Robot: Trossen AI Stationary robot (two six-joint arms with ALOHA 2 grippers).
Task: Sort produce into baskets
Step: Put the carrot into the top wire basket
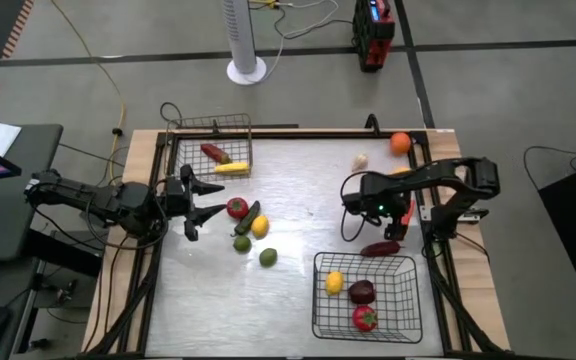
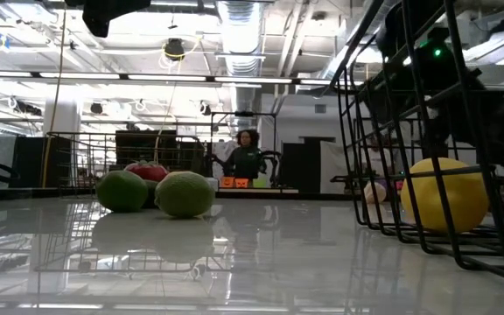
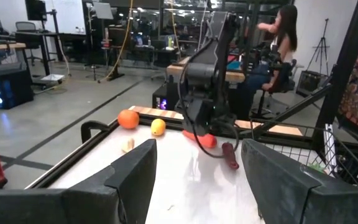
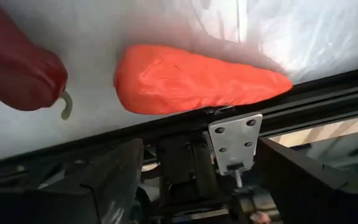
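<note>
Hovering just beyond the black basket point(image 1: 366, 295), the right gripper point(image 4: 194, 165) spreads its fingers over an orange carrot-like piece point(image 4: 197, 79), mostly hidden by the arm from above. A maroon piece point(image 4: 17, 68) beside it is cut off. The left gripper point(image 1: 200, 200), open, waits near the grey basket point(image 1: 213, 148).

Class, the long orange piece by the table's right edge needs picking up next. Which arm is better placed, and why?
Right. The right gripper hangs open right over the orange piece at the table's right edge. The left gripper, also open, sits far off by the middle cluster.
</note>
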